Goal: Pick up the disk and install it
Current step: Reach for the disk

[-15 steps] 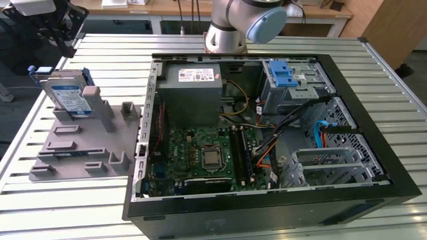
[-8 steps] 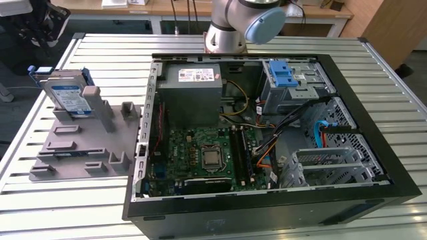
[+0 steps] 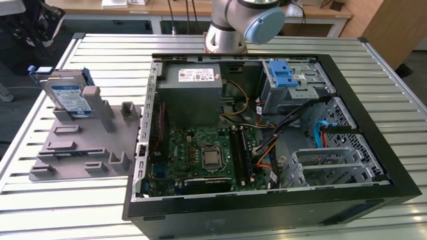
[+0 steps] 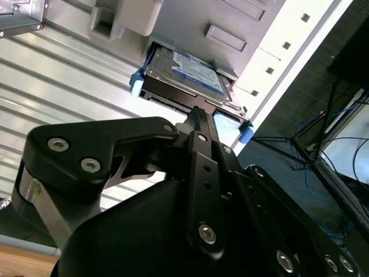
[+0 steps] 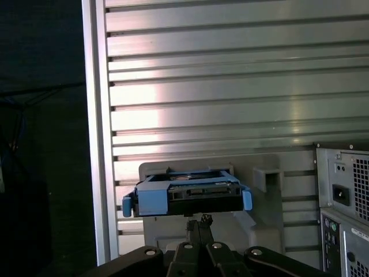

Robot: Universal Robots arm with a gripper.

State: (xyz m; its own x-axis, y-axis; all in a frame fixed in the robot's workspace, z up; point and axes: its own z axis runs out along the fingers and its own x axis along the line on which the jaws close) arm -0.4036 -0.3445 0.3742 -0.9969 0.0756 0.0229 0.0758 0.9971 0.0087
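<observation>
Slatted metal table [image 3: 107,55] bears a grey stand [image 3: 80,150] at the exterior view's left, the disk [image 3: 68,96] upright in it; the gripper [image 5: 196,221], pinched narrow and empty, faces it.

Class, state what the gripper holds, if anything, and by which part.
Nothing: the disk stands in its grey holder, apart from the gripper.

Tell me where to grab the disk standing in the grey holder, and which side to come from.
Likely best: take the disk by its free upper end, closing across the two flat faces, coming down from above. It stands on edge in the grey holder, whose posts block its lower half, and the blue rails occupy its narrow sides.
</observation>
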